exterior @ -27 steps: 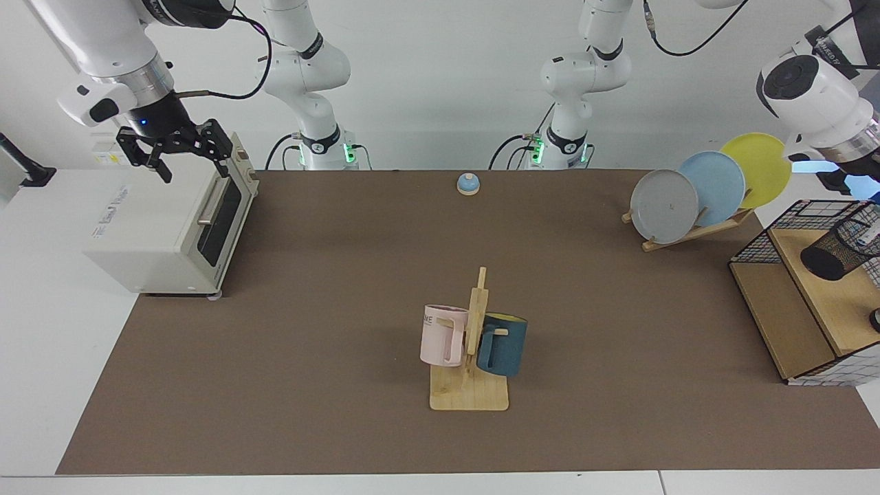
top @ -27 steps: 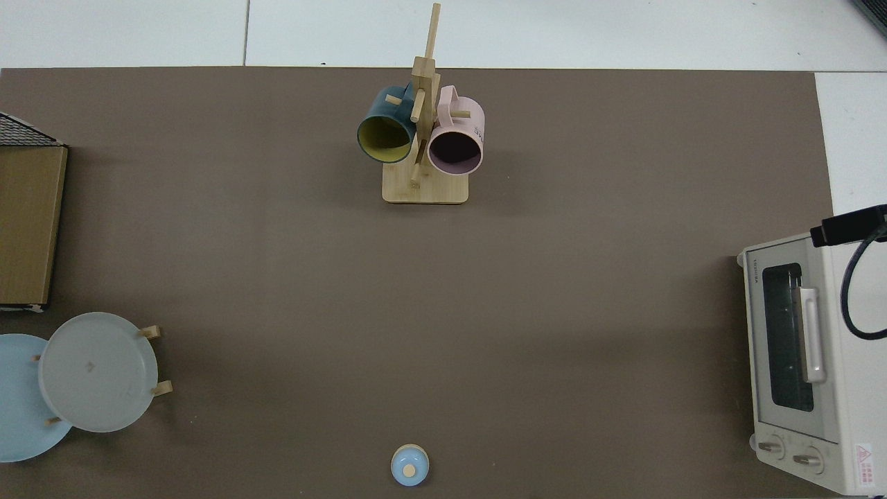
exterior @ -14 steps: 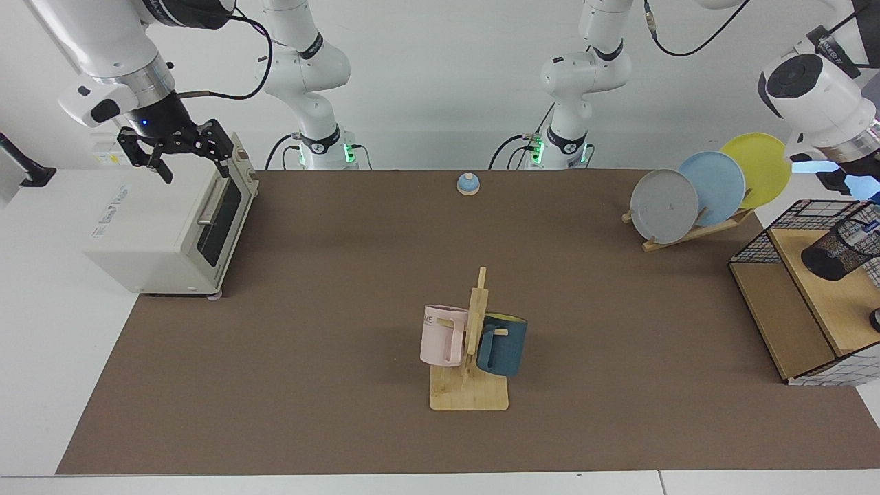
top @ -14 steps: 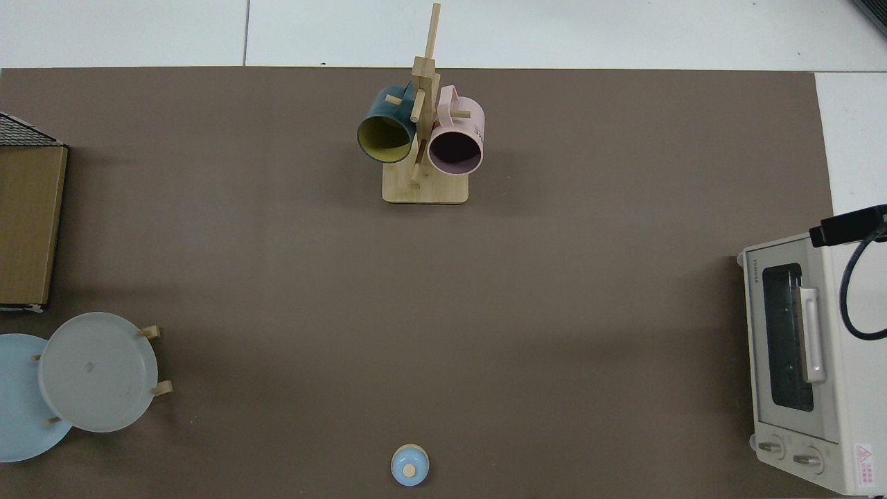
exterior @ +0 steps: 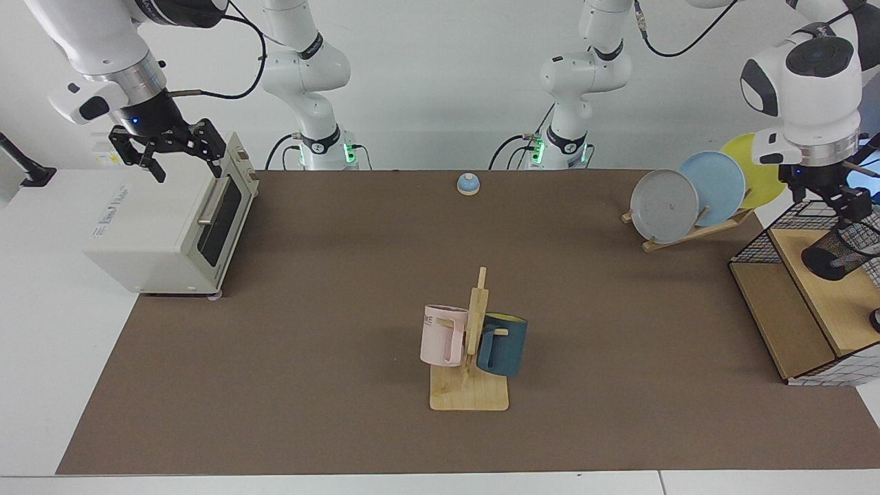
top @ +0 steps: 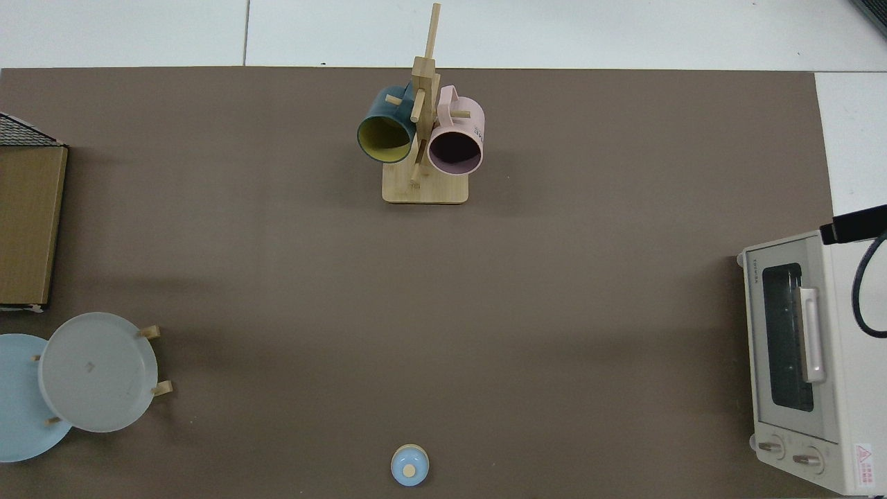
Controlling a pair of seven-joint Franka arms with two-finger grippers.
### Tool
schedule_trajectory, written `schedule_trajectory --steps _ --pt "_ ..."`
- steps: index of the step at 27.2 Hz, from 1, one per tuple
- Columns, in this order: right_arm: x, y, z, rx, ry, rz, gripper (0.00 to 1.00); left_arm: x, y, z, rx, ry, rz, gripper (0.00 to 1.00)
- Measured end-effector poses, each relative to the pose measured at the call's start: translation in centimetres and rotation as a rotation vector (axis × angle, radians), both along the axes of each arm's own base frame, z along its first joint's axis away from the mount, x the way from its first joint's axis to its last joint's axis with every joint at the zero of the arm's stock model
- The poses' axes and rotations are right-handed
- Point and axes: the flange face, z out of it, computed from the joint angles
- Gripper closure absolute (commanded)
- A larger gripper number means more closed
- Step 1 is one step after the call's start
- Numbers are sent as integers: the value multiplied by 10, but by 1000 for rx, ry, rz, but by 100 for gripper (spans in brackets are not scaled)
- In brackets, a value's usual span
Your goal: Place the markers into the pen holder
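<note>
Left gripper [exterior: 850, 207] hovers directly above the small black wire-mesh pen holder [exterior: 840, 251], which stands upright on the wooden board of a black wire-grid basket [exterior: 756, 247]; its opening cannot be told, and no marker shows. Right gripper [exterior: 180, 152] waits open and empty above a white toaster oven [exterior: 165, 223].

Seen from above, only the right gripper appears, at the right edge. The insertion step seems done; next likely needs confirming the marker's drop.

Black mesh pen holder [exterior: 840, 250]; pink mug [exterior: 443, 335]; teal mug [exterior: 502, 344]; brown mat [exterior: 344, 289]
</note>
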Motion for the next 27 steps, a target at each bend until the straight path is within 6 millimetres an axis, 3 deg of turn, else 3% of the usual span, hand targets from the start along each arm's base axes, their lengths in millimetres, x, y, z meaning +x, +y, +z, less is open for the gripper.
schedule_trajectory --steps 4,11,19,23,27 --pt "1 10 1 0 -1 18 0 3 -48 -9 -131 6 67 0" --pt "2 28 1 1 -2 51 0 0 -150 -24 -308 -3 282 0" --pt "2 31 1 1 -2 56 0 -15 -261 -26 -436 -63 498 0" --pt "2 31 1 1 -2 56 0 -19 -287 -18 -482 -82 559 0" --pt "2 29 1 1 -2 53 0 -19 -289 0 -496 -97 594 0"
